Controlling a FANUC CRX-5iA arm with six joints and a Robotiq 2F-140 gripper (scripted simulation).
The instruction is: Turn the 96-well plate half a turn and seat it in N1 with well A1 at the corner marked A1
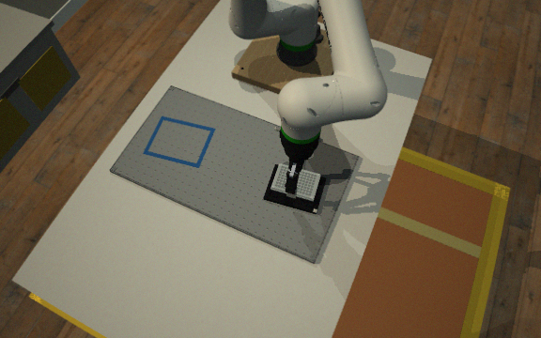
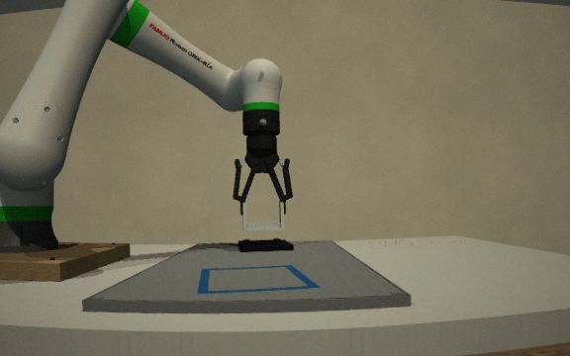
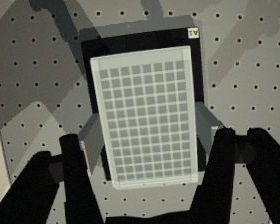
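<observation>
My gripper [image 2: 263,218] is shut on the white 96-well plate [image 2: 263,225] across its short width and holds it level, a little above the black plate nest N1 [image 2: 265,244]. In the top view the plate [image 1: 299,182] hangs over the nest [image 1: 293,196] near the deck's right end. In the wrist view the plate [image 3: 148,117] lies between my dark fingers, with the nest [image 3: 143,46] showing beyond it. The nest's A1 mark [image 3: 193,32] is at its far right corner. I cannot make out the plate's cut corner clearly.
The grey perforated deck [image 1: 233,169] carries the blue taped outline B1 [image 1: 179,142] at its left end, also seen in the exterior view [image 2: 256,279]. The arm's wooden base [image 1: 280,66] stands behind the deck. A dark cabinet [image 1: 7,80] stands off the table at the left.
</observation>
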